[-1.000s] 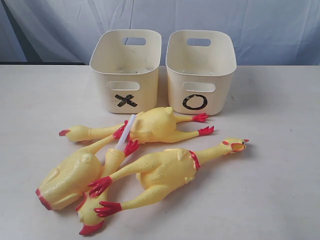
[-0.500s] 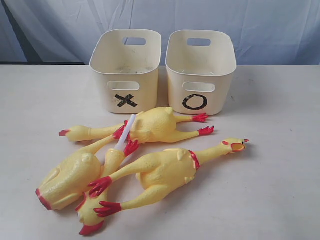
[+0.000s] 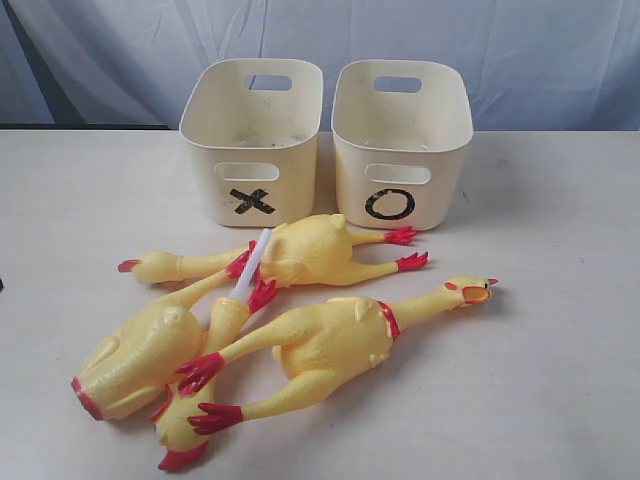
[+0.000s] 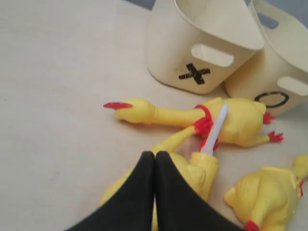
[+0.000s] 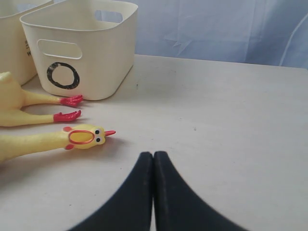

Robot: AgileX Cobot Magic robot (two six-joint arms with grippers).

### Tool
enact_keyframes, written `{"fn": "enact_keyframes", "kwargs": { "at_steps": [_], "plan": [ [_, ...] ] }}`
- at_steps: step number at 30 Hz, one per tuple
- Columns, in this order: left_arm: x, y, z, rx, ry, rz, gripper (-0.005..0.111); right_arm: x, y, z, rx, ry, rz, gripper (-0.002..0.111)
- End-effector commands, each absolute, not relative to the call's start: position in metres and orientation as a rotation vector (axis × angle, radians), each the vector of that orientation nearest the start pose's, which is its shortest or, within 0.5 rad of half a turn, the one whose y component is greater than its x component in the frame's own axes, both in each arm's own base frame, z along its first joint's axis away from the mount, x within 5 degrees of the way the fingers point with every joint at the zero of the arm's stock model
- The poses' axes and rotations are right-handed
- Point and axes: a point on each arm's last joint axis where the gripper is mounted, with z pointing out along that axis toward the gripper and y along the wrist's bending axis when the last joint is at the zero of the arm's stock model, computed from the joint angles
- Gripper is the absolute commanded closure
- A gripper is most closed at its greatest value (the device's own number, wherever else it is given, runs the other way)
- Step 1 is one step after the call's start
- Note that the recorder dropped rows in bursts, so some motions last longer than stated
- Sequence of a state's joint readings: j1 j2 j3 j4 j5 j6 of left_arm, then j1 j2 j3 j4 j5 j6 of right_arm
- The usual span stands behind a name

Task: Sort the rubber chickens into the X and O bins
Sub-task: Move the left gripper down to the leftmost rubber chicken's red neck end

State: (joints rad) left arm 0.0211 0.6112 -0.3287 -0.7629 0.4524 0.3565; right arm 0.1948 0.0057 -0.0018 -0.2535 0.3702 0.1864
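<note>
Bins first: X bin (image 3: 205, 150) and O bin (image 3: 440, 170) side by side, well beyond both sets of jaws. Found four rubber chickens (image 3: 325, 345) heaped between jaws and bins, the nearest ahead of the left gripper (image 4: 155, 159), pressed together and empty; right gripper (image 5: 153, 155) likewise closed on nothing. Judged light, soft, springy, somewhat slick; best pinched at the thin neck. Distrusted the white tube (image 3: 252, 262) as a handle: flimsy.

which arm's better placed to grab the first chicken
Left, likely: the left gripper, shut, points toward the piled rubber chickens, while the right gripper, also shut, has only one chicken's head off to its side.
</note>
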Motion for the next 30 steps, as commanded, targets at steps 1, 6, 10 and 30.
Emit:
{"fn": "enact_keyframes", "kwargs": {
  "at_steps": [1, 6, 10, 30],
  "plan": [
    [0.126, -0.028, 0.236, -0.190, 2.201, -0.538, 0.107, 0.054, 0.003, 0.182, -0.173, 1.821, 0.018, 0.109],
    [0.134, -0.029, 0.225, -0.210, 2.297, -0.553, 0.107, 0.054, 0.003, 0.182, -0.173, 1.821, 0.018, 0.109],
    [0.139, -0.032, 0.212, -0.229, 2.411, -0.600, 0.107, 0.054, 0.003, 0.182, -0.173, 1.821, 0.018, 0.109],
    [0.142, -0.027, 0.192, -0.621, 2.580, -0.622, 0.107, 0.054, 0.003, 0.182, -0.173, 1.821, 0.018, 0.109]
  ]
}}
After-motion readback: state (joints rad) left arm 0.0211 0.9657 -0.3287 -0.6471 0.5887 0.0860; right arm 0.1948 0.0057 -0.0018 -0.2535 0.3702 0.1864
